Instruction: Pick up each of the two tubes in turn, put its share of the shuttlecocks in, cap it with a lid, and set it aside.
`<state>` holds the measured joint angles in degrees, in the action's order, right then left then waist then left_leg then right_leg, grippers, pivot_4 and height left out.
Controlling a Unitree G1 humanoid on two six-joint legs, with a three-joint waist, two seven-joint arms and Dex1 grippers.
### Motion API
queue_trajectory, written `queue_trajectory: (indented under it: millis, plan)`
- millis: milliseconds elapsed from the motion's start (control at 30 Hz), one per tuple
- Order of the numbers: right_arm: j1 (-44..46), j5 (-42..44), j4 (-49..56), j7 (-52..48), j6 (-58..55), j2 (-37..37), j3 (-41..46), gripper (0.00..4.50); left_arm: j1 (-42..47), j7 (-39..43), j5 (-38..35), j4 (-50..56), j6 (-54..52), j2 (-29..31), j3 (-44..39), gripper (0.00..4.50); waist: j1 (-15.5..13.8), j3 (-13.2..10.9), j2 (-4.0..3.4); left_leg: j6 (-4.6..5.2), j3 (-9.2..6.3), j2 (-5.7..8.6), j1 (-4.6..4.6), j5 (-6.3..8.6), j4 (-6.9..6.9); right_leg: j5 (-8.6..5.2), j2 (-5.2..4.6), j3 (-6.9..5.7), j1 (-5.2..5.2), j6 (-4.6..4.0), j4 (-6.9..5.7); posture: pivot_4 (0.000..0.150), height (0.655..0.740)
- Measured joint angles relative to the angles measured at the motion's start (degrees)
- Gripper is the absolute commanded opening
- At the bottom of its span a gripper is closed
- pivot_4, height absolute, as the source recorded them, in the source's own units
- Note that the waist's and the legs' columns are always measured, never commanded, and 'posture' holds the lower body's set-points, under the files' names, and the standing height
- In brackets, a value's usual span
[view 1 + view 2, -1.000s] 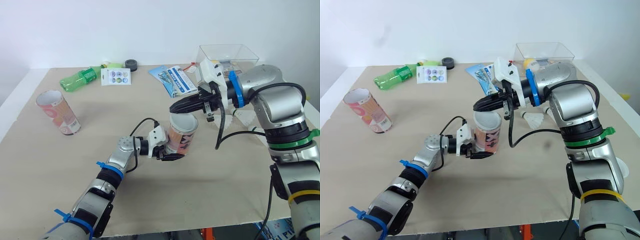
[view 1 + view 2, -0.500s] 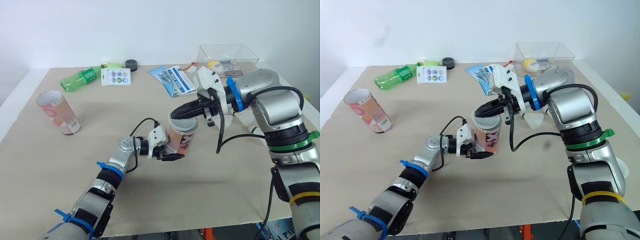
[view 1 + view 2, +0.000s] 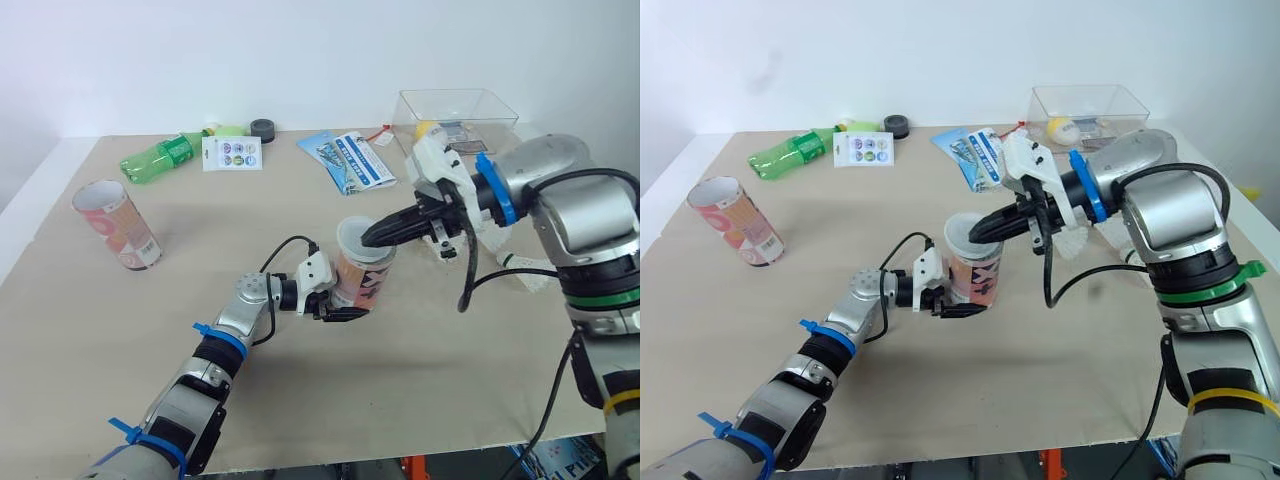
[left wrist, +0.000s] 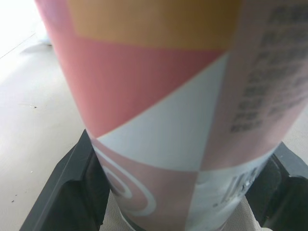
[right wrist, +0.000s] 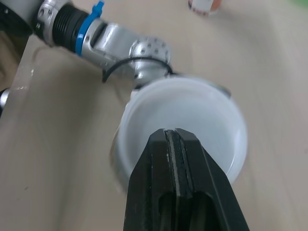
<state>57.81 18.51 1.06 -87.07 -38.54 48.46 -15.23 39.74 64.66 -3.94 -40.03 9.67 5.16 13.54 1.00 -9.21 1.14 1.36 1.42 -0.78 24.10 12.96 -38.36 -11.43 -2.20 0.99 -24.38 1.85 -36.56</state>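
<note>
- Step judged: seating the lid [image 5: 207, 113] on the tube [image 3: 360, 282], upright at mid-table.
- Pinches that tube low on its wall with the left gripper [image 3: 348, 303], one black finger either side.
- Rests the right gripper [image 3: 370, 239] on the lid's top, fingers pressed together with nothing between; serves as a pusher, by the look.
- To do it well: press straight down along the tube's axis, near the lid's centre; risks tipping one edge up if pushed at the rim.
- Keep the left pinch firm but not hard, to avoid denting what looks like a cardboard wall and spoiling the fit.
- Check the rim all round before letting go; cannot tell whether fully seated.
- Lid: whitish, translucent, shallow round cap; probably soft plastic with some give.
- Tube: straight cylinder, smooth printed wrap in pink, orange and pale blue.
- Second tube [image 3: 118, 226]: at the left, open-mouthed, uncapped, well apart.
- Shuttlecock [image 3: 1070, 240]: white, feathery, to the right of the held tube, beside the right arm.
- Table [image 3: 300, 400]: matte beige board; likely fair grip under the base.
</note>
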Motion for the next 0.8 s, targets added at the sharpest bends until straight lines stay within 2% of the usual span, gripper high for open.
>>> queue_trajectory:
  millis: [200,233,267,300,333,367,400,500,800]
  plan:
    - [-0.4,0.7,0.4,0.0,-0.5,0.4,0.0,0.06,0.0,0.1,0.0,0.0,0.0,0.0,0.0,3.29,0.0,0.0,0.0,0.0,0.0,0.0,0.0,0.0,0.0,0.0,0.0,0.0,0.0,0.0,0.0,0.15,0.74]
    - [-0.1,1.3,0.0,0.0,-1.4,0.4,0.1,0.68,0.0,0.1,0.0,0.0,0.0,0.0,0.0,3.29,0.0,0.0,0.0,0.0,0.01,0.0,-0.01,0.0,0.0,0.0,-0.01,0.0,0.0,0.0,0.0,0.15,0.74]
    - [0.6,1.8,-1.2,0.0,-2.5,0.4,0.2,0.96,0.0,0.1,0.0,0.0,0.0,0.0,0.0,3.29,0.0,0.0,0.0,0.0,0.03,0.01,0.0,0.0,0.0,0.01,-0.02,0.01,0.0,0.0,0.0,0.15,0.74]
    - [2.0,2.4,-3.1,0.1,-3.6,0.4,0.7,1.58,0.0,0.1,0.0,0.0,0.0,0.1,0.0,3.29,0.0,0.0,0.0,0.0,0.03,0.01,-0.01,0.0,-0.01,0.01,-0.03,0.01,-0.01,0.0,0.0,0.15,0.74]
    - [2.9,2.8,-4.5,0.1,-3.9,0.4,1.4,1.91,0.0,0.1,0.0,0.0,0.0,0.1,0.0,3.29,0.0,0.0,0.0,0.0,0.03,0.0,0.0,0.0,-0.01,0.01,-0.03,0.01,-0.01,-0.01,0.0,0.15,0.74]
    - [5.4,3.0,-8.0,1.2,-4.1,0.3,3.2,2.69,0.0,0.2,0.0,0.1,0.1,0.1,0.0,3.29,0.0,0.0,0.0,0.0,0.04,0.0,-0.01,0.0,0.0,0.01,-0.03,0.01,-0.01,-0.01,0.0,0.15,0.74]
    - [6.2,3.1,-9.2,1.5,-4.1,0.3,4.3,2.93,-0.1,0.3,0.0,0.1,0.1,0.1,0.0,3.29,0.0,0.0,0.0,0.0,0.03,0.0,-0.01,0.0,0.01,0.01,-0.03,0.0,-0.01,-0.01,0.0,0.15,0.74]
    - [8.9,3.2,-14.5,2.9,-4.2,-0.7,5.5,4.37,-0.2,0.5,0.0,0.3,0.2,0.4,0.0,3.29,0.0,0.0,-0.01,0.0,0.03,-0.01,-0.03,0.01,0.03,-0.01,-0.02,-0.01,-0.01,-0.05,0.0,0.15,0.74]
    - [7.4,2.3,-15.8,4.5,-5.4,-6.1,1.8,4.44,-0.4,0.6,0.0,0.6,0.3,0.4,0.0,3.29,0.0,0.0,-0.03,0.01,0.03,-0.02,-0.02,0.02,0.02,-0.02,0.0,0.01,-0.01,-0.06,-0.04,0.15,0.74]
